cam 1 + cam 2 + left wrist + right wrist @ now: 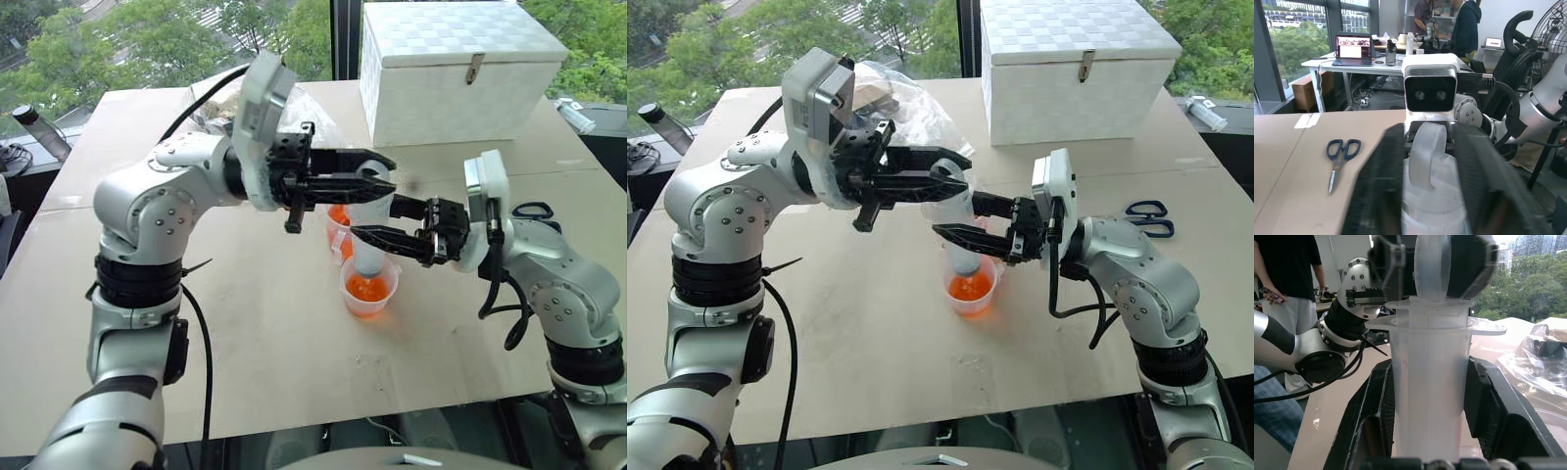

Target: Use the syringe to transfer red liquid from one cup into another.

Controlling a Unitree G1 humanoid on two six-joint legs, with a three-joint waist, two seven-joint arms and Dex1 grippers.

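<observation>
The clear syringe [365, 257] stands upright, its tip down in the shorter cup [369, 297], which holds red liquid [367, 289]. My right gripper [374, 220] comes in level from the right and is shut on the syringe's barrel [1430, 391]. My left gripper [377, 178] reaches in from the left, just above the right one. Its fingers [1376, 191] stand open on either side of the whitish plunger top [1425, 152]. The taller cup [338, 217], with red liquid in it, stands right behind, mostly hidden by the grippers.
A white box [460, 69] sits at the back right of the table [274, 333], and crumpled clear plastic [892, 93] lies behind my left arm. Blue-handled scissors [1146, 211] lie to the right. A person [1288, 279] stands elsewhere in the room.
</observation>
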